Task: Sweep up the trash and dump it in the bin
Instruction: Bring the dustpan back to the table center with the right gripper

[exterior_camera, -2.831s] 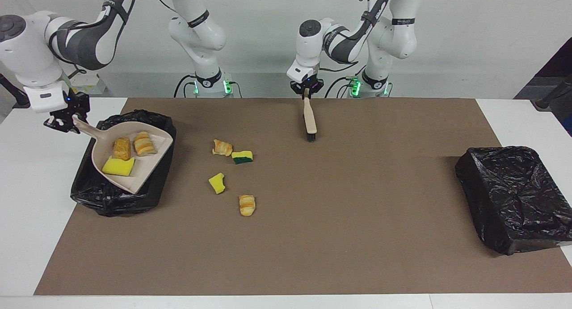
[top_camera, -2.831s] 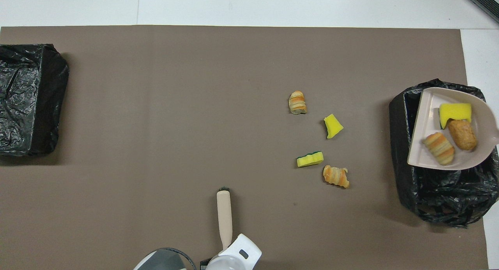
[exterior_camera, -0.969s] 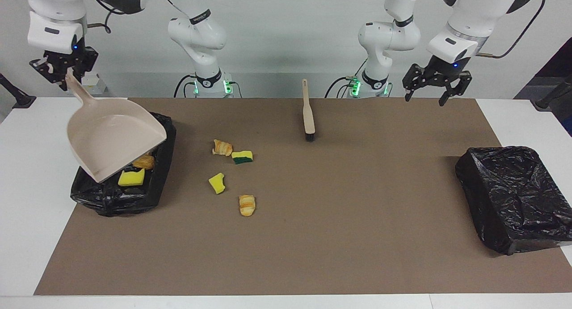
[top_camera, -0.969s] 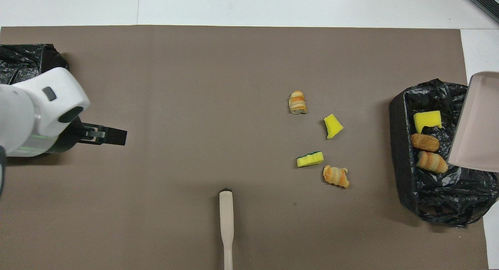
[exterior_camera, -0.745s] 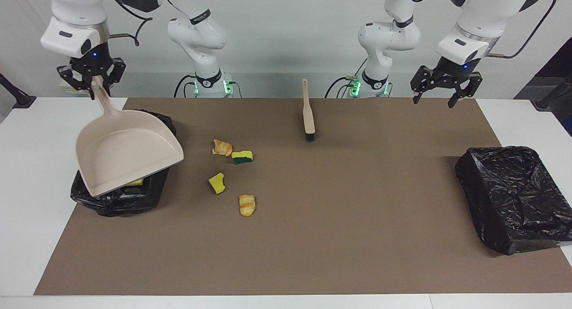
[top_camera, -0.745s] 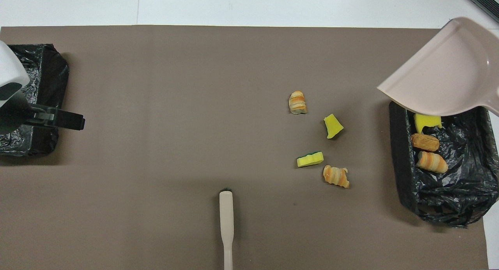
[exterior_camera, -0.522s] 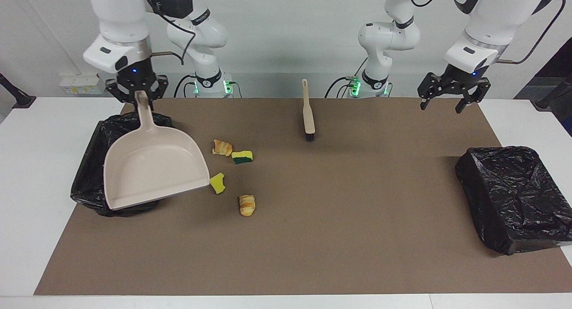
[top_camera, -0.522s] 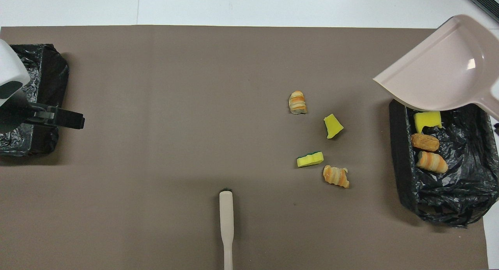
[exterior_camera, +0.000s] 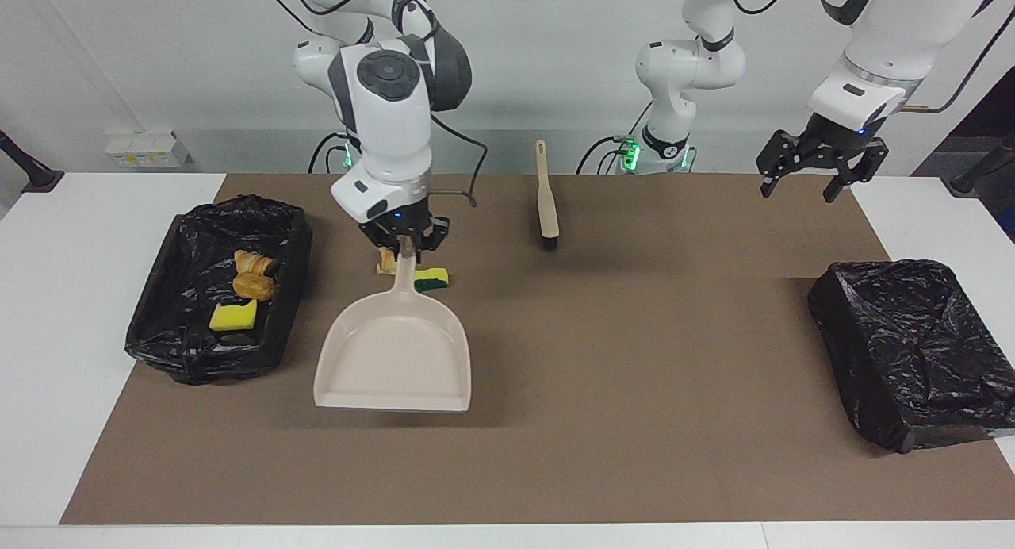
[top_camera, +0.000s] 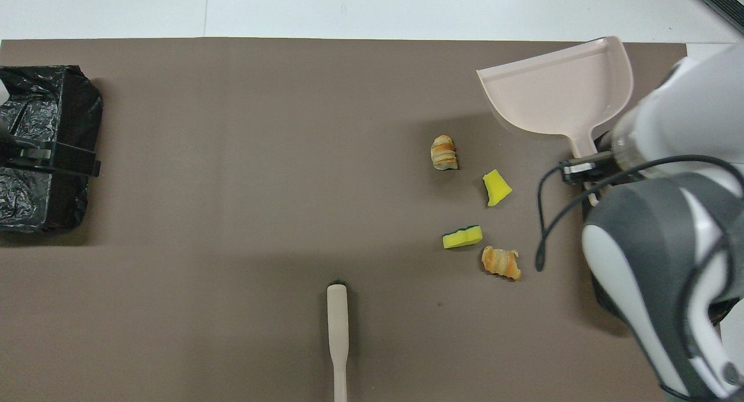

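Already three trash pieces (exterior_camera: pixel 242 289) in bin (exterior_camera: pixel 158 339)

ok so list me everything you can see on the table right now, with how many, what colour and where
Trash on the mat: four pieces, two yellow sponge chunks (one green-faced, one plain) and two golden-brown striped pastries, toward the right arm's end.
Trash in the bin: three pieces, one yellow sponge, two brown pastries.
Bins: two, black-lined, one at the right arm's end, one at the left arm's end.
Dustpan: one, beige, empty, raised over the mat.
Brush: one, beige with black bristles, on the mat near the robots.
Mat: one, brown, on the white table.
Right pincer: shut on the dustpan's handle.
Left pincer: open, empty, over the mat.
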### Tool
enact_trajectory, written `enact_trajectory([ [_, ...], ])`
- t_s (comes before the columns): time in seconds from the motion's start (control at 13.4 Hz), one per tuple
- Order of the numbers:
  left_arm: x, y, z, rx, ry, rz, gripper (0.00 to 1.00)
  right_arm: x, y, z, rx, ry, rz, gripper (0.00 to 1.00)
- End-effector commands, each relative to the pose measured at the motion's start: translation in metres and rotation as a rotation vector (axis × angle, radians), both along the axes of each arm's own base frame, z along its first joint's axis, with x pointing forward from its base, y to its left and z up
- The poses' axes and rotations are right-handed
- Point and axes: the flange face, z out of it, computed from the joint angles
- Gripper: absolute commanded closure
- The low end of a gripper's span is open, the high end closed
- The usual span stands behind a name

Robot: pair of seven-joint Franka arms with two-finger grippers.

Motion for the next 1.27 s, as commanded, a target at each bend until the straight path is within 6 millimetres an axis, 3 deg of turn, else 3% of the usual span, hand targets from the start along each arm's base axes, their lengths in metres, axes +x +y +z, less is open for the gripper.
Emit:
enact_trajectory([
  [0.0,-0.002,0.003,0.004,0.007,0.016,0.006,0.0,0.004,0.039,-0.004,0.075,-0.008,0.001,1.0],
  [0.15,-0.003,0.003,0.004,0.009,0.017,0.006,0.0,-0.009,0.088,-0.027,0.095,-0.02,0.042,1.0],
  [0.52,-0.003,0.004,0.005,0.009,0.016,0.006,0.0,-0.025,0.153,-0.089,0.09,-0.018,0.016,1.0],
  [0.97,-0.002,0.012,0.005,0.013,0.014,0.02,0.0,-0.023,0.161,-0.104,0.105,-0.04,0.004,1.0],
  [1.19,-0.002,0.013,0.006,0.013,0.011,0.022,0.0,-0.026,0.164,-0.121,0.088,-0.026,0.002,1.0],
])
